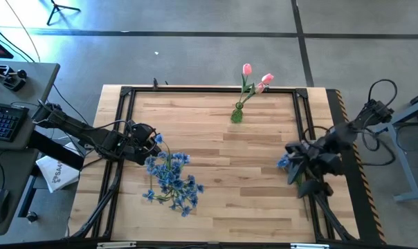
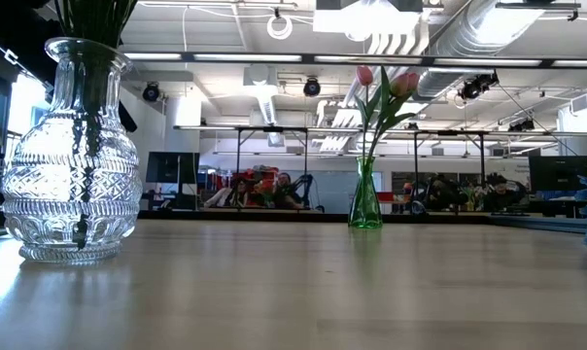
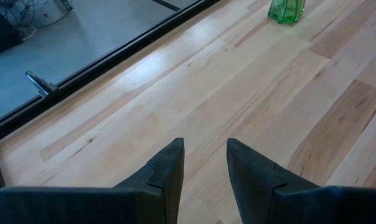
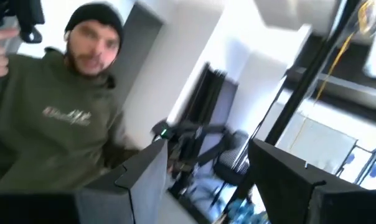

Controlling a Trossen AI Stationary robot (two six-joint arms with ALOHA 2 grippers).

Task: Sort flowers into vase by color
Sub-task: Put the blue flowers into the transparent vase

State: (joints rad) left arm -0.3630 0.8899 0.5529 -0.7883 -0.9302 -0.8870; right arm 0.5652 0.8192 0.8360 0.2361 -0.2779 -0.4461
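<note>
Several blue flowers [image 1: 171,178] stand bunched in a clear glass vase [image 2: 72,156] at the table's near left, their blossoms hiding the vase from above. My left gripper [image 1: 156,140] hovers just left of them, open and empty, with bare wood under its fingers [image 3: 169,168]. Two pink tulips [image 1: 256,76] stand in a small green vase [image 1: 237,115] at the far middle. At the right edge my right gripper [image 1: 292,164] is raised and tipped upward, with one blue flower [image 1: 284,162] on the table below it. My right gripper has nothing between its two fingers, and blue blossoms [image 4: 241,214] show at the base of the gap. The flower lies on the wood.
A black frame [image 1: 122,138] runs around the wooden top. A desk with a keyboard [image 1: 3,119] stands beyond the left edge. A person in a green hoodie [image 4: 63,118] is beyond the right gripper. Bare wood [image 1: 250,180] lies between the vases and the right arm.
</note>
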